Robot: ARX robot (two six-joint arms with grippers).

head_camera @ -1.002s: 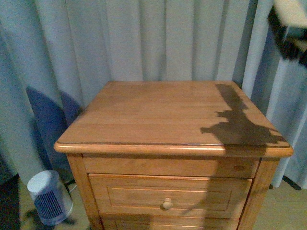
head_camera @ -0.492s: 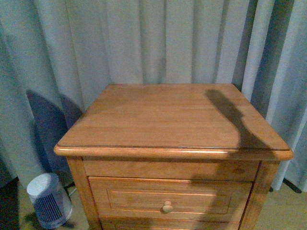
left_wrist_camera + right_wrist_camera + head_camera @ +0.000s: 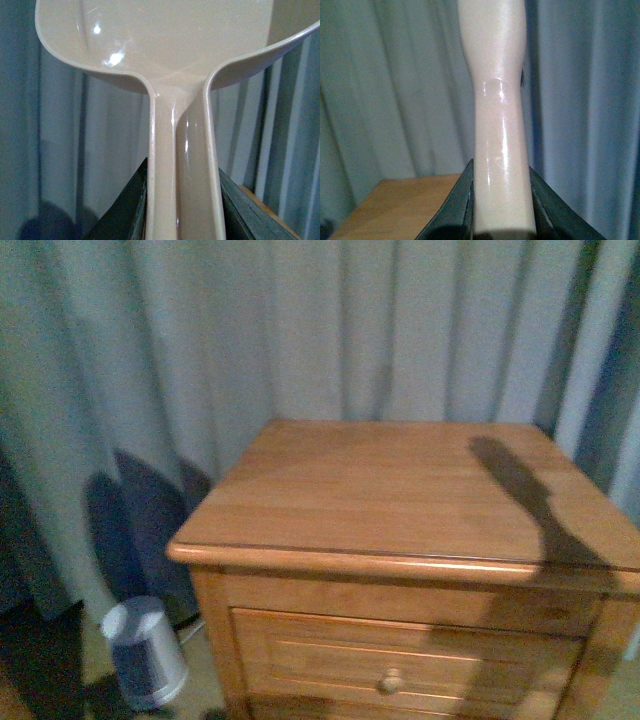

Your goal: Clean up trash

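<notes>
Trash appears in no view, none on the nightstand (image 3: 400,490), which has slid rightward in the front view. Left gripper (image 3: 182,212) clamps the dustpan (image 3: 165,50) handle, right gripper (image 3: 502,207) a pale handle (image 3: 495,100); sweeping seems finished, the base probably turning away

Pale grey-blue pleated curtain (image 3: 300,330) forms the whole backdrop, from 9 through 12 to 3 o'clock. A wooden bedside cabinet (image 3: 400,490) stands before it, centre to 4 o'clock. A dark shadow (image 3: 525,500) crosses the 3 o'clock side of its top, and the upper drawer (image 3: 330,650) is closed, with a round knob (image 3: 391,680) at 5 o'clock. A small grey-white ribbed appliance (image 3: 145,652) sits on the dim floor (image 3: 200,702) at 7 o'clock, near the cabinet's corner.
</notes>
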